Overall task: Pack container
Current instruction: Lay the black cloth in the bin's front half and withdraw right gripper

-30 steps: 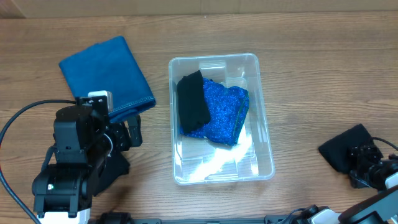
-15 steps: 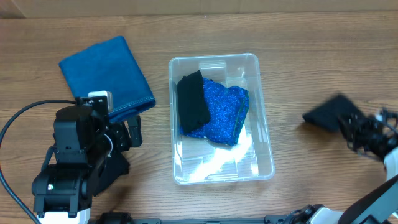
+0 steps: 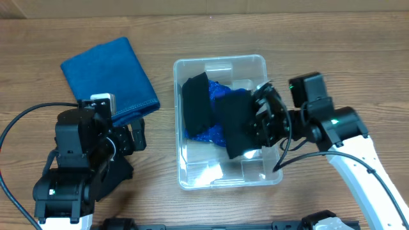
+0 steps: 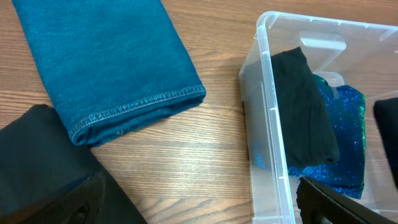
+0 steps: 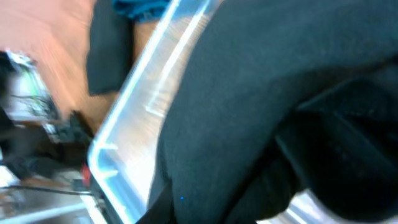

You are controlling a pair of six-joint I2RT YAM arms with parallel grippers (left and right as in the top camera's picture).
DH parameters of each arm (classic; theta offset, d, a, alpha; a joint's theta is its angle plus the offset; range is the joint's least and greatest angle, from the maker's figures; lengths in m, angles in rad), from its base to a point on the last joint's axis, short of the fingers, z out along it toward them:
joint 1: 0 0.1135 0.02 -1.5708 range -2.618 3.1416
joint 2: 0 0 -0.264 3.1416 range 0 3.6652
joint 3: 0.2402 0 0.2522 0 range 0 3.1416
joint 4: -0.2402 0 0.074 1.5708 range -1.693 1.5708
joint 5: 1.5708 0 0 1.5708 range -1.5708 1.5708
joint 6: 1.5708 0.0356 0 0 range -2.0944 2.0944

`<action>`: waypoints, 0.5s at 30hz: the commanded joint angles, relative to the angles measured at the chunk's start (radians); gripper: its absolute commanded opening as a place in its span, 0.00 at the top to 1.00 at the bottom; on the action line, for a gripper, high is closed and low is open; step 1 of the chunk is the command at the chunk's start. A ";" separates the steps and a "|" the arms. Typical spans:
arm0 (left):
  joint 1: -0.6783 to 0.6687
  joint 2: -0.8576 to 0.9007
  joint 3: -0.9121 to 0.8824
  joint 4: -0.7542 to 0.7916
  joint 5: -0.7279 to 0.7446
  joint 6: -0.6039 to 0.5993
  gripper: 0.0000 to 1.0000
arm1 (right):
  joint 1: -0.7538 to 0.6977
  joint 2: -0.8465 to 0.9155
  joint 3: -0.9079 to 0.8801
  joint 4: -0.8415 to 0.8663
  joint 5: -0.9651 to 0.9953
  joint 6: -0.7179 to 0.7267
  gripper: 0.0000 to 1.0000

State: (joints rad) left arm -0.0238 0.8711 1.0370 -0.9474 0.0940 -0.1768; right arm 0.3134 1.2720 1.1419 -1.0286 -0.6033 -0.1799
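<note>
Under the right tool [image 3: 261,120], whose fingers are clamped on a black cloth [image 3: 233,124], sits the container [image 3: 220,60]: a clear plastic bin on a wood surface [image 3: 332,45]. The cloth hangs from the tool over the bin's right half, lower edge down inside the walls; can't tell if it touches the bottom. Beyond the cloth, on the side away from this tool, a folded black garment [image 3: 197,105] lies on sparkly blue fabric [image 3: 208,133], both inside the bin. Right wrist view is blurred: mostly black cloth, w/ the bin's rim crossing diagonally. The left tool [image 4: 199,186] is spread wide, nothing btwn its fingers, high over bare wood. Ahead & to its left lies a folded blue denim piece [image 4: 106,68], flat on the surface, outside the bin. Ahead & to its right is a corner of the bin, near but apart.
</note>
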 commanded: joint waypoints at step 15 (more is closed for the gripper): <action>0.008 -0.001 0.024 -0.006 0.007 0.020 0.00 | 0.192 0.344 0.030 -0.218 0.163 -0.523 0.00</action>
State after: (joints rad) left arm -0.0238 0.8711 1.0370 -0.9546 0.0940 -0.1768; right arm 0.4992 1.6245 1.1511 -1.2762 -0.4671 -0.7319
